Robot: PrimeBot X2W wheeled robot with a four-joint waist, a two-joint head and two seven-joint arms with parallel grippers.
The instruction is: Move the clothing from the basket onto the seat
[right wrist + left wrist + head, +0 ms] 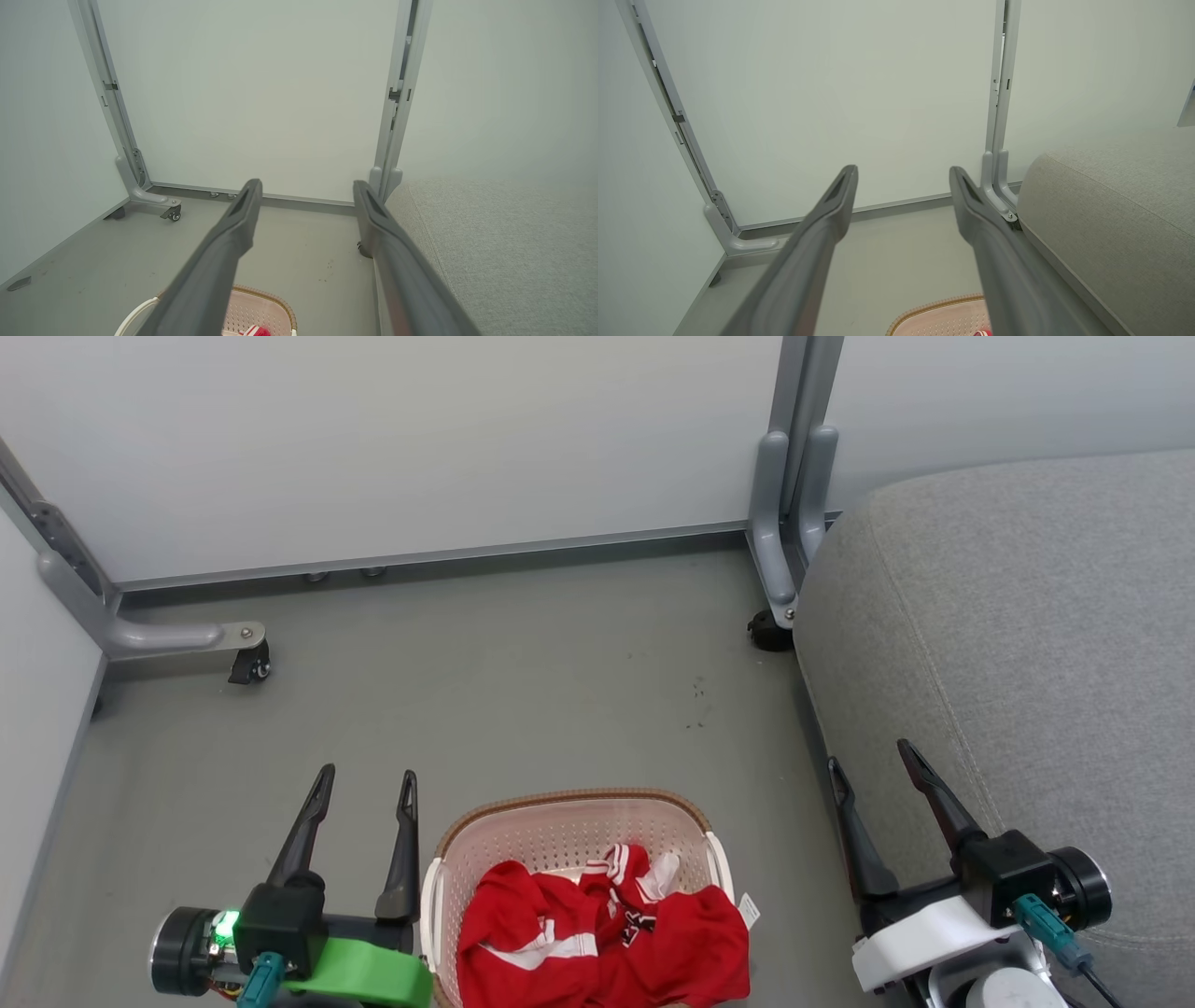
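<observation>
While grey floor (523, 691) ringed by white panels (420, 448) carries the basket (551, 835) beside the seat (1027, 616), my left gripper (367, 772) and right gripper (868, 752) flank it, fingers apart, empty.

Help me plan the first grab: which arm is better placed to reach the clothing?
Probably left: the left gripper, open, sits right beside the basket holding the clothing; the right gripper stands farther off, by the seat.

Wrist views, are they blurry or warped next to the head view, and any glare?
Head view: sharp, even light, no glare, the clothing crisp in the basket. Left wrist view: the partition post bows outward, the left gripper looks soft up close. Right wrist view: paler and hazy, the seat washed out.
</observation>
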